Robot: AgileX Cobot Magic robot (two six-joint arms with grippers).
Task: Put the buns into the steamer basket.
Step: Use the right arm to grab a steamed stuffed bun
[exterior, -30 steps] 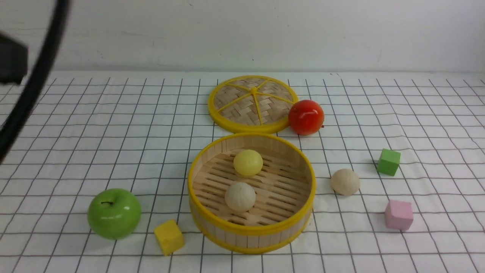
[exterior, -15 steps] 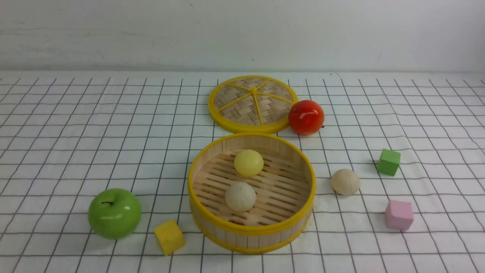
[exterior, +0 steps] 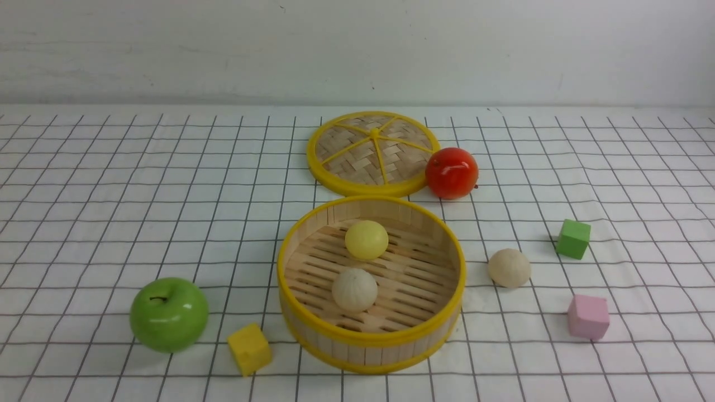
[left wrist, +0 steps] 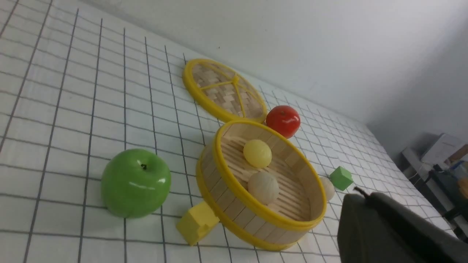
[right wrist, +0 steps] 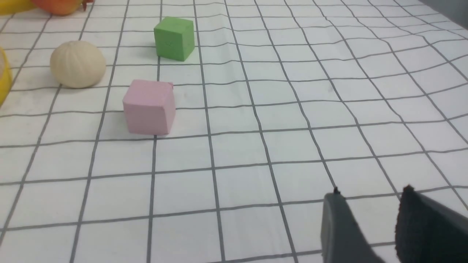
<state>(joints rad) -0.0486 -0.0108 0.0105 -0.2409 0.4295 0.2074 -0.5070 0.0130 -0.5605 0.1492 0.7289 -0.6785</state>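
The steamer basket (exterior: 370, 337) stands mid-table with a pale yellow bun (exterior: 366, 239) and a cream bun (exterior: 354, 289) on its slatted floor. A second cream bun (exterior: 509, 268) lies on the cloth to the basket's right. Neither arm shows in the front view. In the left wrist view my left gripper (left wrist: 360, 193) is shut and empty, off the near right side of the basket (left wrist: 234, 182). My right gripper (right wrist: 372, 191) is open over bare cloth with nothing between its fingers. The loose bun (right wrist: 78, 64) lies well away from it, beyond a pink cube (right wrist: 149, 106).
The woven lid (exterior: 373, 152) lies behind the basket with a red apple (exterior: 451, 172) beside it. A green apple (exterior: 168, 314) and a yellow cube (exterior: 249, 348) sit front left. A green cube (exterior: 572, 238) and a pink cube (exterior: 587, 316) sit to the right of the loose bun.
The left arm's dark body and cable, at the front view's left edge one second ago, have left that view. The objects have not moved.
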